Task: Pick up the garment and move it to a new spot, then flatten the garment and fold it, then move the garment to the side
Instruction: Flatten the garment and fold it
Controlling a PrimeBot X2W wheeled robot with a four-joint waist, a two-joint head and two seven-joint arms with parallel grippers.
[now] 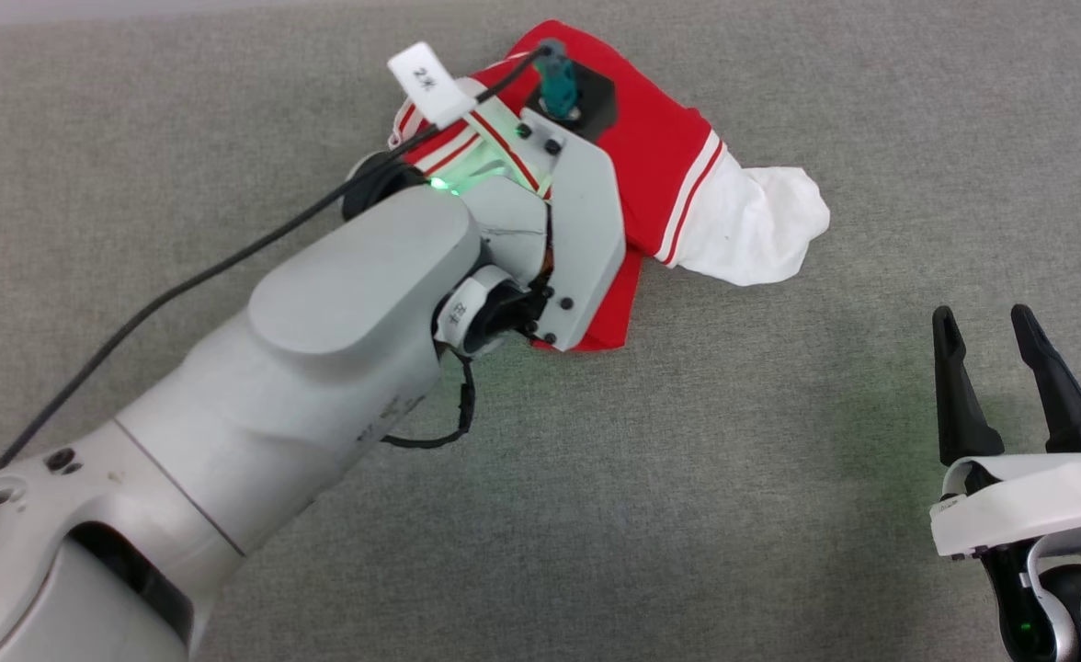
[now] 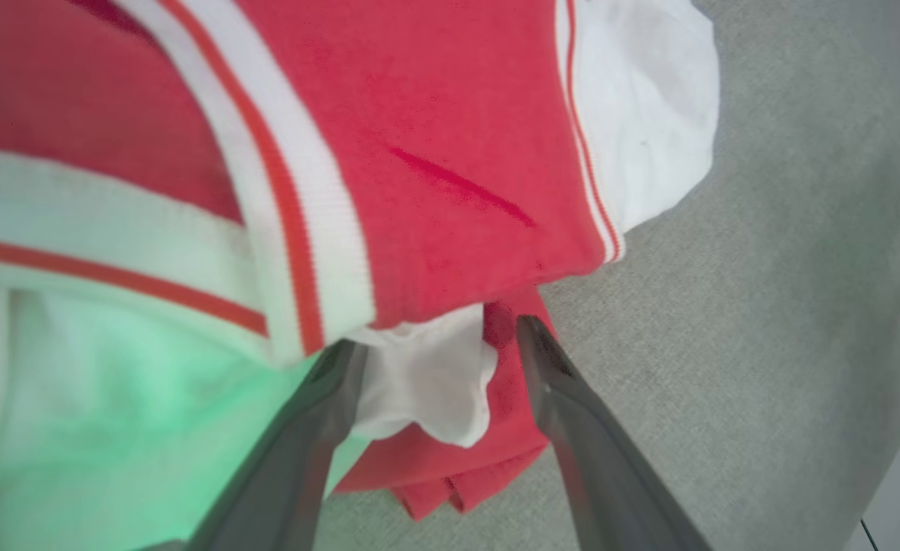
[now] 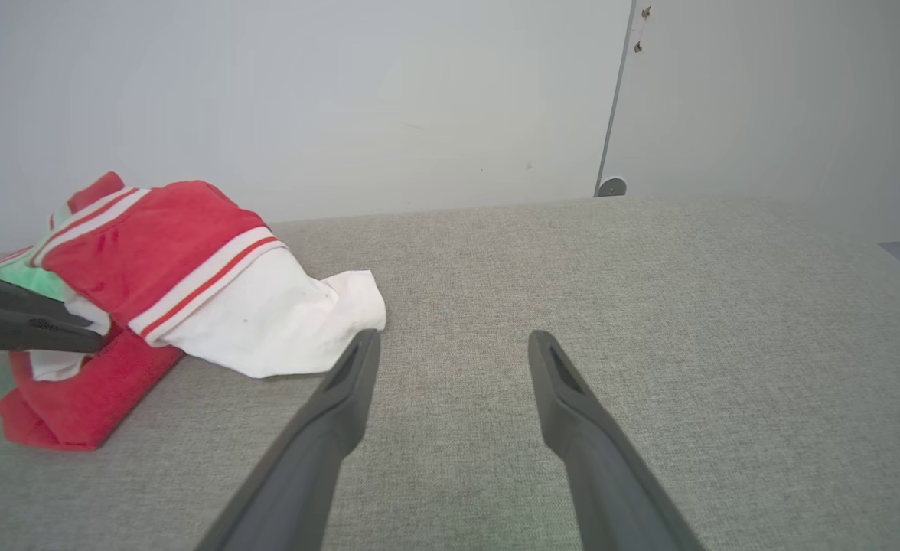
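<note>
The garment [image 1: 660,138] lies bunched on the grey surface: red body, striped trim, and a white sleeve [image 1: 752,230] trailing to the right. My left arm [image 1: 577,230] reaches over it and covers its middle. In the left wrist view the left gripper [image 2: 438,337] is open at the garment's [image 2: 450,138] edge, its fingers straddling a small white fold and some red cloth. The right gripper [image 1: 984,317] stands open at the lower right, well clear of the garment. In the right wrist view that gripper [image 3: 454,337] holds nothing, and the garment [image 3: 151,245] lies to its left.
The grey fabric surface [image 1: 779,506] spreads wide around the garment. A black cable [image 1: 182,276] with a white tag [image 1: 426,83] runs along my left arm. A pale wall and a door [image 3: 764,92] stand beyond the surface's far edge.
</note>
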